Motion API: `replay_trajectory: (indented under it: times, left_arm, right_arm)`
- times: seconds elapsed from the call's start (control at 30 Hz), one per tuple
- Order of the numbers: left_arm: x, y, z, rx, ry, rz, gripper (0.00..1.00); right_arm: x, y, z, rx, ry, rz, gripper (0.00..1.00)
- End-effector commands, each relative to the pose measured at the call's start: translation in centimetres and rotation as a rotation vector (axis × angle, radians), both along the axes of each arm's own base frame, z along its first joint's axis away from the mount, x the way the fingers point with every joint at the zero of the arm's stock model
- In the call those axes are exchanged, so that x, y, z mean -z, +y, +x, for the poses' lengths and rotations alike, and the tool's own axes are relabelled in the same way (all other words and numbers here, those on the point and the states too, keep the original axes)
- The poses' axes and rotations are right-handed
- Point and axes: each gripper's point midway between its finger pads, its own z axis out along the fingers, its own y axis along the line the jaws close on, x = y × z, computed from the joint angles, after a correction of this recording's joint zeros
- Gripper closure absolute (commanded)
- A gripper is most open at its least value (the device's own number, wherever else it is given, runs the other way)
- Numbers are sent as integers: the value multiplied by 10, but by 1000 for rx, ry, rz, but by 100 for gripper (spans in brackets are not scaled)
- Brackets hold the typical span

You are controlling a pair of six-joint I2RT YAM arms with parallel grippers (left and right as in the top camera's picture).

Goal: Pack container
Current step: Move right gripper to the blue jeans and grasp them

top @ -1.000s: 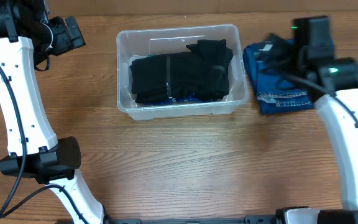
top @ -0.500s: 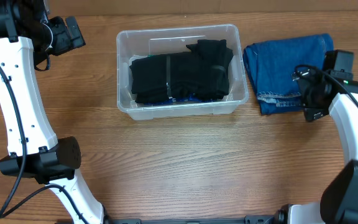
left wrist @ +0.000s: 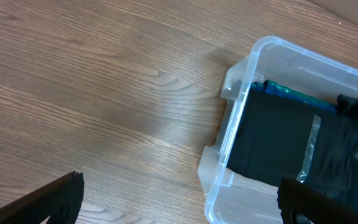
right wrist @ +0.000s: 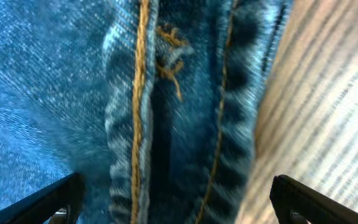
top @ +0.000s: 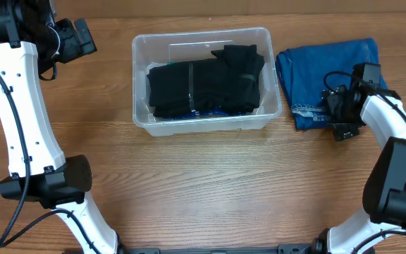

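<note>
The clear container stands at the table's back middle, packed with black folded clothes. Its corner shows in the left wrist view. Folded blue jeans lie on the table right of the container. My right gripper is open and low over the jeans' front right edge; its view shows the denim hem very close between the spread fingertips. My left gripper is open and empty, up at the back left, away from the container.
A bit of teal fabric shows under the black clothes. Bare wooden table lies in front of the container.
My right arm has swung from over the jeans' back to their front right edge and come down close onto the denim. The left arm has not moved.
</note>
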Motion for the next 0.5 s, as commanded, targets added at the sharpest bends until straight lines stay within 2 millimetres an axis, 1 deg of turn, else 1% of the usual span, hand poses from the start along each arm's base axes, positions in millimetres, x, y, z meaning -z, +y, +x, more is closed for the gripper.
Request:
replay_trajectory:
  times: [0.0,0.07,0.1,0.17,0.2,0.23,0.3,0.33,0.4,0.43,0.47]
  left_arm:
    - [-15,-3,-6,19,-39,6,0]
    - [-15,-3,-6,19,-39,6,0]
    - [-15,-3,-6,19,-39,6,0]
    - [-15,-3,-6,19,-39,6,0]
    - [-15,-3,-6,19,-39,6,0]
    - [-15,-3,-6,19,-39,6,0]
    - [-15,-3,-6,19,-39,6,0]
    - [-15,-3,-6,19,-39,6,0]
    - [-15,-3,-6,19,-39,6,0]
    - [-15,-3,-6,19,-39,6,0]
    - [-15,-3,-6,19,-39,6,0]
  right_arm:
    - [19,-1,-2,7,30,3,0]
    - [27,-1,-1,4,39,5,0]
    - [35,-5,1,-3,42,-13,0]
    - [35,-6,6,-25,25,-24,1]
    - [34,-6,9,-40,13,-31,5]
    - [33,-7,12,-55,-1,-38,11]
    - [30,-8,19,-129,-28,-70,30]
    - [30,-9,21,-153,-34,-80,40]
    - [29,-10,25,-208,-48,-102,65]
    - [28,-10,26,-222,-51,-108,71]
    - [28,-10,26,-222,-51,-109,81]
